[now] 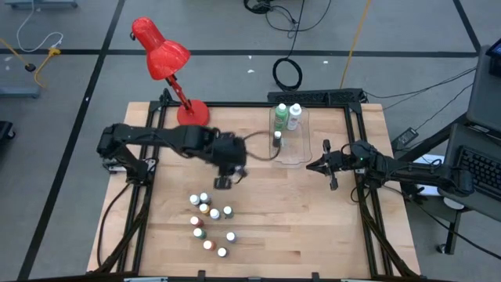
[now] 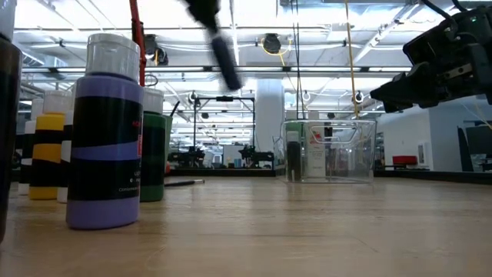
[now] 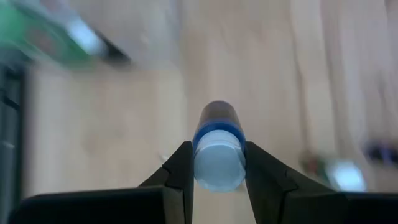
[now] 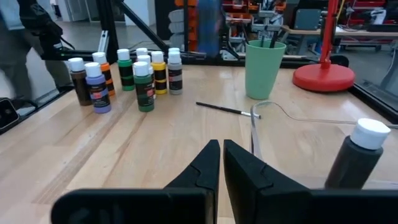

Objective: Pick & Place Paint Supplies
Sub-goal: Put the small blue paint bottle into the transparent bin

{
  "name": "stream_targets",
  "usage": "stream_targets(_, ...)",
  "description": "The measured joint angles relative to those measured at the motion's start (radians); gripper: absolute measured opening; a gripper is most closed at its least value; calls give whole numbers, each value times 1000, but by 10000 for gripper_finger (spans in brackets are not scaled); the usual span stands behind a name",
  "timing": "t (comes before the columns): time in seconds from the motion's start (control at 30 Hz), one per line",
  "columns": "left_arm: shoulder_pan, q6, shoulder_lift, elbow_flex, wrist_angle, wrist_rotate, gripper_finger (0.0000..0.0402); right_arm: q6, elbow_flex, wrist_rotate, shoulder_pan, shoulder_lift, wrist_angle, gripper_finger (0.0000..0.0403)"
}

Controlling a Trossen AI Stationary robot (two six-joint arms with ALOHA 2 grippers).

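While lifted in left tool, blue bottle above bare table.

The right gripper, fingers pressed together, hangs over a wooden worktop. Beyond it, a cluster of white-capped paint bottles stands upright. A thin paintbrush lies between them and a green cup, with a red lamp base nearby. A dark bottle stands inside a clear bin.
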Motion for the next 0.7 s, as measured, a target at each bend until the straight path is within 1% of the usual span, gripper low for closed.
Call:
stream_targets(0.1,38,50,90,179,16,-40,96,0,0,-3,0,0,9,16)
stream_targets(0.2,78,119,216,342,48,-41,96,-17,0,-16,1,0,43,16)
stream_targets(0.3,121,205,352,471,56,-36,96,-75,0,-75,13,0,95,16)
stream_targets(0.43,187,249,517,614,62,-29,96,-170,0,-204,74,0,123,16)
stream_targets(0.53,230,266,576,600,138,-21,96,-211,0,-266,128,0,129,16)
stream_targets(0.63,260,282,625,606,152,-3,96,-230,0,-260,166,-1,133,16)
stream_targets(0.7,273,282,642,606,170,-1,96,-236,0,-238,178,-1,145,16)
